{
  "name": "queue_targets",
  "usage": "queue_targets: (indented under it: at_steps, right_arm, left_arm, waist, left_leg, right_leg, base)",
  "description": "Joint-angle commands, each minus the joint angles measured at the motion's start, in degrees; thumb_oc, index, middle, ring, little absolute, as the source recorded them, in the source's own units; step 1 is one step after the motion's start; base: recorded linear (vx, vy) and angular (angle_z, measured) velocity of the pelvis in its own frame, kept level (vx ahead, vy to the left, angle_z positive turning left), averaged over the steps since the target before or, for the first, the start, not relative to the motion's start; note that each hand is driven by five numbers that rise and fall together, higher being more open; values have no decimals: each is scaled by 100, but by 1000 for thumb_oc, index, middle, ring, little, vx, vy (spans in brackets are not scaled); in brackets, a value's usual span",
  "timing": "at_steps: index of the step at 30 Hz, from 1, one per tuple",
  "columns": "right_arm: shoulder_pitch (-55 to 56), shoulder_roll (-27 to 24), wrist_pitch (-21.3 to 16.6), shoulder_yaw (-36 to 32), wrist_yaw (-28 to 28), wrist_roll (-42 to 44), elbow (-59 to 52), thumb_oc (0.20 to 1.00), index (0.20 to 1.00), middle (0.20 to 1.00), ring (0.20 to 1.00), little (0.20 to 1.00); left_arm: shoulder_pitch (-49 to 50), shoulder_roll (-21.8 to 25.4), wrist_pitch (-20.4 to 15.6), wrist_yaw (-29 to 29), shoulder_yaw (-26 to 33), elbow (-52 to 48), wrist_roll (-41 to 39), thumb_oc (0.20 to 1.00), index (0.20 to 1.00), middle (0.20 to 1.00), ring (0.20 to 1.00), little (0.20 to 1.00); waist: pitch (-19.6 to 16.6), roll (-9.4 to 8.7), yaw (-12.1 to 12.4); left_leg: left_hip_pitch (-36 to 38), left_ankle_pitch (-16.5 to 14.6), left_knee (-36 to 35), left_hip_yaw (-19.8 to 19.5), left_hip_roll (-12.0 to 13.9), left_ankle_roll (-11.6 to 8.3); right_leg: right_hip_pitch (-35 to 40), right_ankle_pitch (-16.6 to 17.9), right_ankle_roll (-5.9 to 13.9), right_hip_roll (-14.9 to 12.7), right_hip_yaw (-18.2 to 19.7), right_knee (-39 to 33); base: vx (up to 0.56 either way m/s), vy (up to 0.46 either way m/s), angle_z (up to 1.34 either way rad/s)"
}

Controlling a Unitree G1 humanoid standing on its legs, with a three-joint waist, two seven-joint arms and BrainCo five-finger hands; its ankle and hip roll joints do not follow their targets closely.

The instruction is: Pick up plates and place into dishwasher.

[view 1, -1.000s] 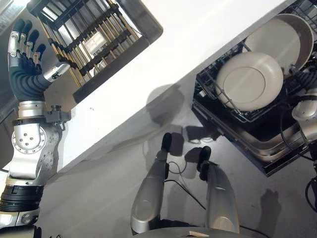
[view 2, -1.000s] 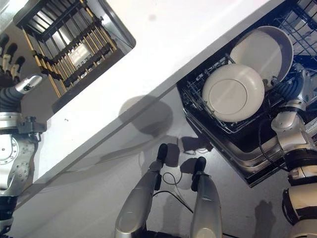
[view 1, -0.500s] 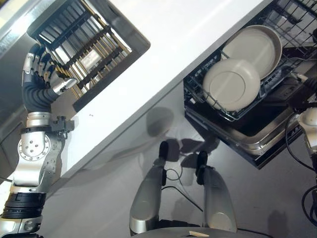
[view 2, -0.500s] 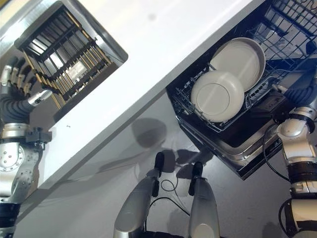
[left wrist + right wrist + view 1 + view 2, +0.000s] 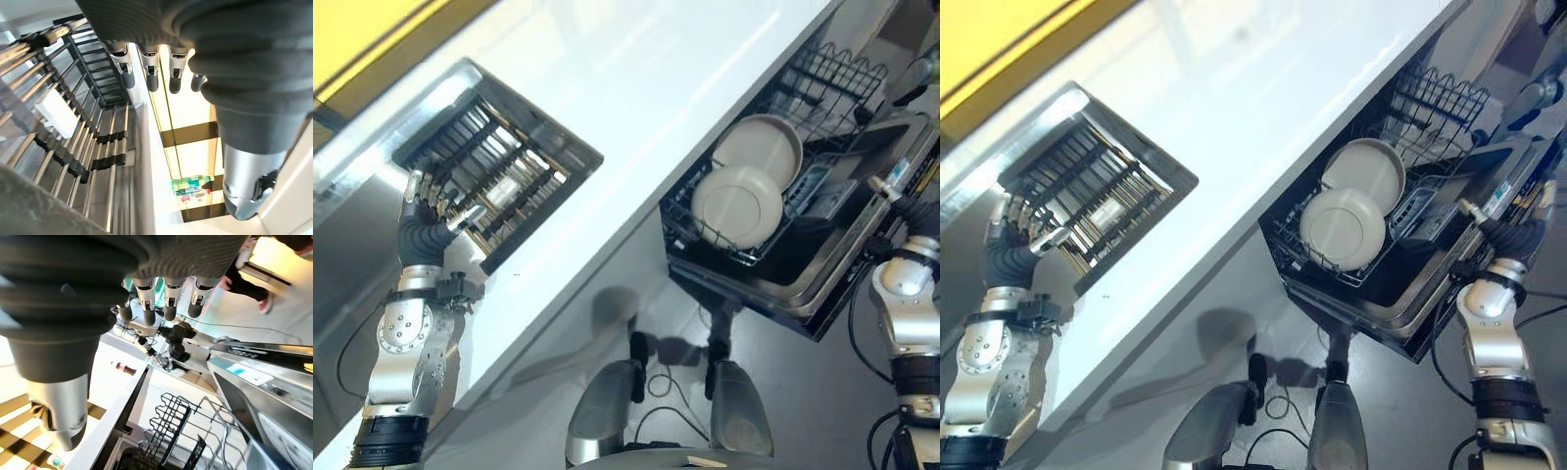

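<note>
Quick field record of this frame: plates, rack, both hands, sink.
plates: two cream plates lying nearly flat, overlapping, in the lower rack
lower rack: black wire basket pulled out of the open dishwasher, far part bare
left hand: open, holds nothing, at the sink's near edge
right hand: open, holds nothing, beside the dishwasher door
sink: holds a slatted drying rack, no plates on it

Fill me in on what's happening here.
A humanoid robot is loading plates into a dishwasher. Two plates already lie nearly flat, overlapping, in the pulled-out dishwasher rack. Neither hand holds anything now. The left hand is open at the edge of the slatted drying rack set into the white counter, where no plate can be made out. The right hand hangs open by the open dishwasher door.
</note>
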Motion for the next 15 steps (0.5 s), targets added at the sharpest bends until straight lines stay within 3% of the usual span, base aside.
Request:
queue_targets:
  at_steps: [1,5,12,15]
  right_arm:
    - [-117,-263,-516,-13,-405,-287,-217,1000,1000,1000,1000,1000]
    - [-403,-344,-625,143,-880,-818,-263,1000,1000,1000,1000,1000]
    - [-498,9,-1050,456,-600,-218,-321,1000,1000,1000,1000,1000]
    - [-424,304,-1319,407,-641,653,-184,1000,1000,1000,1000,1000]
  left_arm:
    - [280,27,-143,-104,108,-28,42,1000,1000,1000,1000,1000]
    - [158,258,-95,-193,65,-3,-76,1000,1000,1000,1000,1000]
    - [104,564,11,-589,125,13,-77,1000,1000,1000,1000,1000]
    - [134,632,9,-635,177,58,-112,1000,1000,1000,1000,1000]
  waist:
    - [-377,-239,29]
    - [-268,-368,175]
    - [-92,-516,466]
    - [-48,-518,547]
  left_leg:
    - [-85,-1094,1360,-366,164,-142]
    - [-199,-1331,1650,-336,49,-71]
    - [-335,-1500,1904,-377,-74,66]
    - [-469,-1537,2023,-369,-138,142]
  right_leg:
    - [723,1297,335,-478,25,-1784]
    - [722,1494,534,-666,66,-1815]
    - [767,1742,688,-913,20,-1819]
    - [665,1762,677,-919,-83,-1597]
  base:
    - [-71,217,-2]
    - [-125,159,5]
    - [-65,81,6]
    - [-33,37,23]
